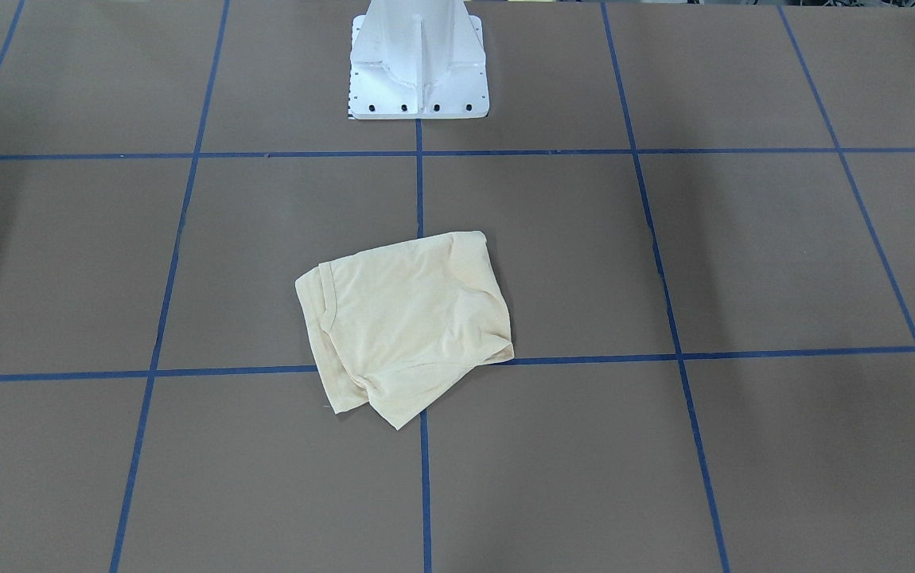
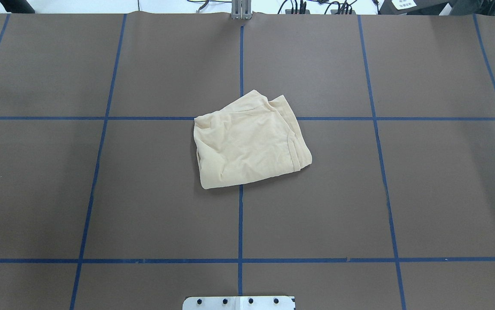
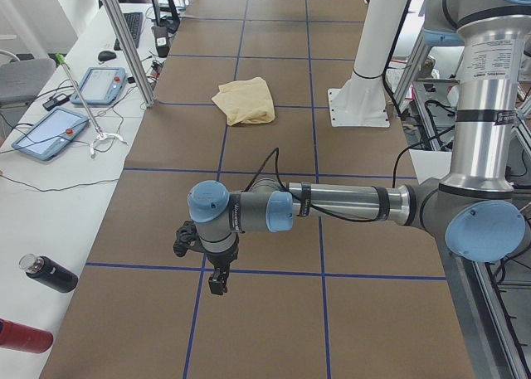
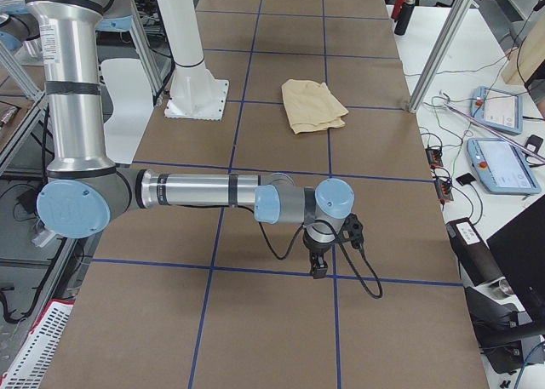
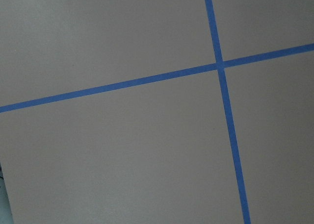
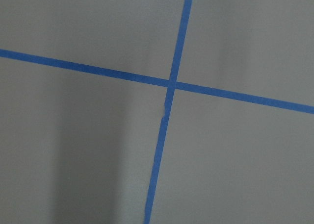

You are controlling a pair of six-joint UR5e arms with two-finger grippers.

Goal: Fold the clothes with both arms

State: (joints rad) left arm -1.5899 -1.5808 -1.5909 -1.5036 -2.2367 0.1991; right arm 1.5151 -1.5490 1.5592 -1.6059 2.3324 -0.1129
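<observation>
The pale cream-yellow shirt [image 1: 406, 326] lies folded into a small, slightly skewed bundle at the table's middle, seen also in the overhead view [image 2: 249, 142] and both side views [image 3: 246, 101] [image 4: 313, 105]. Its print and neck tag are hidden. The left gripper [image 3: 217, 284] hangs over the table's left end, far from the shirt, and I cannot tell if it is open or shut. The right gripper [image 4: 318, 270] hangs over the table's right end, far from the shirt, and I cannot tell its state. Both wrist views show only brown table with blue tape lines.
The white pedestal base [image 1: 418, 72] stands at the robot's edge of the table [image 2: 239, 302]. Blue tape lines [image 2: 240, 215] grid the brown table. Side benches hold tablets [image 3: 48, 133] [image 4: 502, 163], cables and bottles [image 3: 50, 273]. Metal posts [image 3: 124, 39] stand by the table's far edge.
</observation>
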